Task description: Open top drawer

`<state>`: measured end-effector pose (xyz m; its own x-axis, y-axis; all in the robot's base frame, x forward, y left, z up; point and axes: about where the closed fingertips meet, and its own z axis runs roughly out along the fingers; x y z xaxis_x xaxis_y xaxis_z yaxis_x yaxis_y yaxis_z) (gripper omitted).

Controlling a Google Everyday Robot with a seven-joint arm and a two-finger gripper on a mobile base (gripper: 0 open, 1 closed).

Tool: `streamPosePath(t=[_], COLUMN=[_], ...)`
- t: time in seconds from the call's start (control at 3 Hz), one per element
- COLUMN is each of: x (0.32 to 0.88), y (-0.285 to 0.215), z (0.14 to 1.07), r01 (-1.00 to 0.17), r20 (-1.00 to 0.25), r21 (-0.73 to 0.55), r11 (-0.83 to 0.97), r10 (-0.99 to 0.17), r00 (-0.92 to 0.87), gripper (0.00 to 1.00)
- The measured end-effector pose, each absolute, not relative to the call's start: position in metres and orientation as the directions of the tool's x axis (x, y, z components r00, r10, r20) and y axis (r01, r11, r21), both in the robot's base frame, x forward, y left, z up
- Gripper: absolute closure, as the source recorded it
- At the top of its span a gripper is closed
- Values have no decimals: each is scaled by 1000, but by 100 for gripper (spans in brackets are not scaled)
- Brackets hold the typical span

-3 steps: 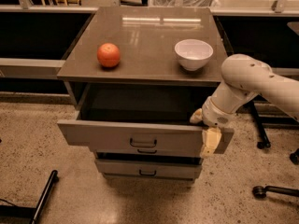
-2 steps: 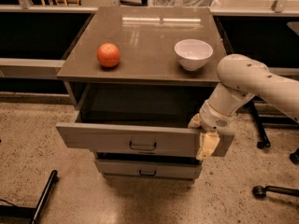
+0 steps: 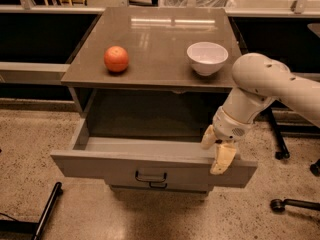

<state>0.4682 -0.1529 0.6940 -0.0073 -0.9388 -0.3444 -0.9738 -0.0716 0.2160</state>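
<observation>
The top drawer (image 3: 115, 165) of the grey-taupe cabinet (image 3: 165, 39) stands pulled far out toward the camera, and its inside looks empty. Its dark bracket handle (image 3: 150, 176) is at the centre of the front. My gripper (image 3: 214, 156) is at the right end of the drawer front, hooked over its top edge. One cream finger (image 3: 207, 136) is inside the drawer and the other finger (image 3: 223, 159) is on the outside face. Only the handle (image 3: 158, 185) of a lower drawer shows beneath.
An orange (image 3: 116, 59) and a white bowl (image 3: 207, 57) sit on the cabinet top. Black chair bases (image 3: 295, 203) stand on the floor at right, and a black leg (image 3: 47, 213) at lower left. Dark shelving runs behind.
The top drawer has slid further out toward the camera. My gripper has moved with it, staying on the right end of the drawer front.
</observation>
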Motion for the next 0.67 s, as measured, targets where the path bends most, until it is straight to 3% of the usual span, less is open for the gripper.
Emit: streamPosePath(t=[0.33,0.67], x=[469,494], y=[-155,-158], z=[715,728], r01=[-981,-992], r20=[-344,-276], r21=[179,101], r11=[-80,-73], r10=[-939,-960], r00=[13,43], gripper=[41,60])
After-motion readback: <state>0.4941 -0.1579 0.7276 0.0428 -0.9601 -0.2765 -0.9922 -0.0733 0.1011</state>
